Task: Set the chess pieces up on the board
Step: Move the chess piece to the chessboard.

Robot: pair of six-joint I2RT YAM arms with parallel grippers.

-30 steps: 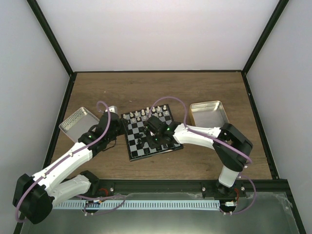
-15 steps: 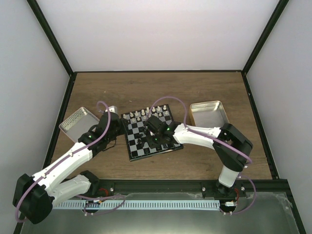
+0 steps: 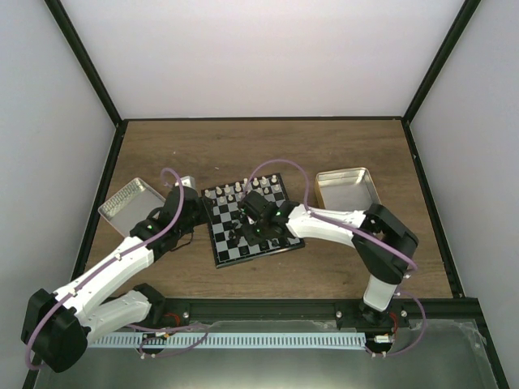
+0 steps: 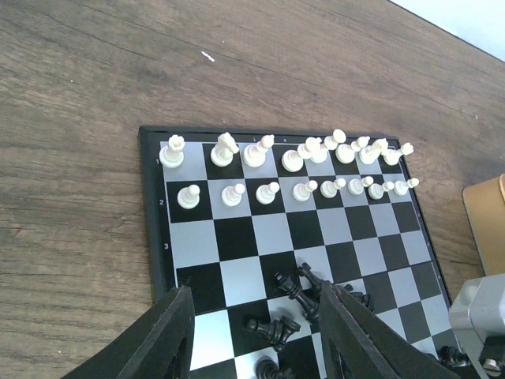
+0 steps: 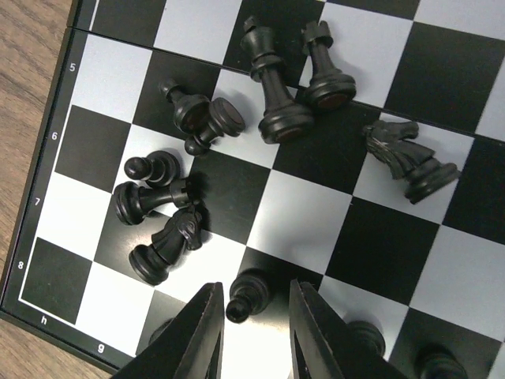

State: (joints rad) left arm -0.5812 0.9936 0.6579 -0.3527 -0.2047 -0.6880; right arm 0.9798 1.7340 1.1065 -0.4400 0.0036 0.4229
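Chess pieces [image 5: 272,87], black, all on the board [image 4: 237,237], loose on the half nearest the arms, not in ranks. Mostly toppled: two tall ones lying side by side, a knight [image 5: 406,162] on its side to their right in the right wrist view, two small ones crossed to their left, three more heaped near the h-g corner by the edge marked 5 to 8. A few along the last rank maybe upright, partly cut off by the frame, cannot tell for sure. Board small, black and grey-white checks, black border, flat on the wooden table [image 3: 243,146] between two metal tins: left tin [image 3: 122,207] near the left arm, right tin [image 3: 347,190] apart from the board's far right corner. White pieces [image 4: 260,151] upright in two ranks on the far half, marked 1 and 2. Right gripper [image 5: 254,288] low over the near part of the board, fingers parted, a black pawn [image 5: 245,300] in the gap between them; contact with either finger not clear, no grip seen. Left gripper [image 4: 256,294] at the board's left edge, close to the far left corner, fingers spread, gap bare, hovering above the squares, apart from the nearest black pieces.
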